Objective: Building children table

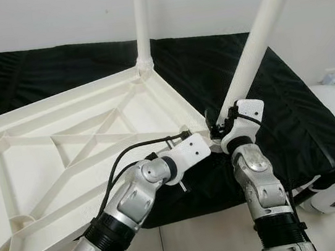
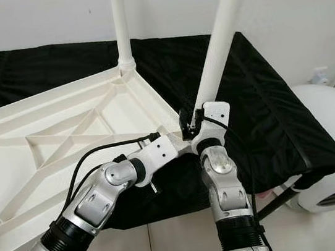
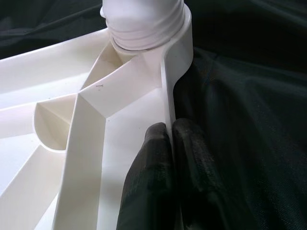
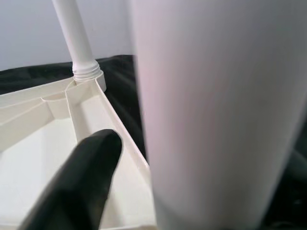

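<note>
Both grippers (image 1: 209, 133) meet at marked white tabletop (image 1: 64, 146), right open around leg (image 1: 256, 44).

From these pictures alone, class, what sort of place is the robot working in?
Probably a room in a home, used for furniture assembly: a white plastic tabletop lies upside down on a black cloth by a plain white wall, with a tiled floor below.

Silver jointed left arm (image 1: 125, 203) and right arm (image 1: 260, 187) showing black ribbed cuffs, white wrist housings, black cables looping; black textured fingers (image 3: 158, 177) showing on left gripper (image 3: 171, 143).
</note>
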Robot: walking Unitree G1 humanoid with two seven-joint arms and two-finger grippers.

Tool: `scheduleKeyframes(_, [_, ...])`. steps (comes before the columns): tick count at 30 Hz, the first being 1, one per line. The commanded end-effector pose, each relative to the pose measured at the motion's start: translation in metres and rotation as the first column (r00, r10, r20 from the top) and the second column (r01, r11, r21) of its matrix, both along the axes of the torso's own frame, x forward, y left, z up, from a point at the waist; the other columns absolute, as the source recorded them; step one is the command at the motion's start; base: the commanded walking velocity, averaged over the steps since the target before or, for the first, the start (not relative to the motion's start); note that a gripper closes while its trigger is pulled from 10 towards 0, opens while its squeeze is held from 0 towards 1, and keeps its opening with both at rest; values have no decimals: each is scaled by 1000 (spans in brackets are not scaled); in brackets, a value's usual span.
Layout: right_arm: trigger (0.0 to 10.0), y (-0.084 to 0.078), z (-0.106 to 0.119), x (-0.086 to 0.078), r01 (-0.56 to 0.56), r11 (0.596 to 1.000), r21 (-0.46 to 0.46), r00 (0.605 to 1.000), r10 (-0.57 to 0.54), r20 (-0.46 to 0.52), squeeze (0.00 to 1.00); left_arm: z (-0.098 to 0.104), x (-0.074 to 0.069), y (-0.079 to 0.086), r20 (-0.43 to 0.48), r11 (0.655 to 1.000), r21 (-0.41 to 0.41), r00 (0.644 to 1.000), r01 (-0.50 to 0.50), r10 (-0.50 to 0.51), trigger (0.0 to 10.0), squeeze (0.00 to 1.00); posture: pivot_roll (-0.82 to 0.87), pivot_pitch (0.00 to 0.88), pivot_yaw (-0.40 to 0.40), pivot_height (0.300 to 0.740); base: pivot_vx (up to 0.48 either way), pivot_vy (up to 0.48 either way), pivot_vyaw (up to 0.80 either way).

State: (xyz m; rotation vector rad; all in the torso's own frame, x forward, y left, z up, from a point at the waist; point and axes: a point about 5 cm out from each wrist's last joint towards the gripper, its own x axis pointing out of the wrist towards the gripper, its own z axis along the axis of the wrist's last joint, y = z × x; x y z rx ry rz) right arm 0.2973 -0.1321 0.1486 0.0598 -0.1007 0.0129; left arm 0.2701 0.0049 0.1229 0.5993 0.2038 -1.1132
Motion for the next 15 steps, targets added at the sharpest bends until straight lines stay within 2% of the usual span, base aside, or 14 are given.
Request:
scheduleKeyframes(1, [10000,-1,-1,-2,21,1000,-12,1000,-21,-18,1000,-4,-12,-11,-47,995,-18,994,103,-104,10000,0,15,9,-103,740,0,0,0])
scheduleKeyframes(8, [10000,-7,-2,-2,0,1000,-24,1000,0,-14,1000,-4,-13,-11,-48,994,-18,993,104,-105,10000,0,14,10,-101,740,0,0,0])
scheduleKeyframes(9, [10000,-9,-3,-1,-40,999,-25,999,40,-17,86,-4,-13,-11,-49,994,-18,993,105,-105,10000,0,14,10,-101,740,0,0,0])
scheduleKeyframes(10, [10000,-14,-3,1,-92,995,-31,996,91,-11,0,-4,-13,-11,-49,994,-18,993,105,-106,10000,0,14,12,-97,740,0,0,0])
scheduleKeyframes(12, [10000,-14,-3,1,-92,995,-31,996,91,-11,0,-4,-13,-11,-49,994,-18,993,105,-106,10000,0,14,12,-97,740,0,0,0])
scheduleKeyframes(13, [10000,-20,-5,3,-160,986,-40,987,159,-20,0,-4,-13,-11,-50,994,-18,993,105,-106,10000,0,13,11,-95,740,0,0,0])
scheduleKeyframes(14, [10000,-20,-5,3,-160,986,-40,987,159,-20,0,-4,-13,-11,-50,994,-18,993,105,-106,10000,0,13,11,-95,740,0,0,0])
scheduleKeyframes(15, [10000,-27,-7,5,-223,973,-56,975,222,-26,0,-4,-13,-11,-50,994,-17,993,106,-107,10000,0,14,12,-94,740,0,0,0])
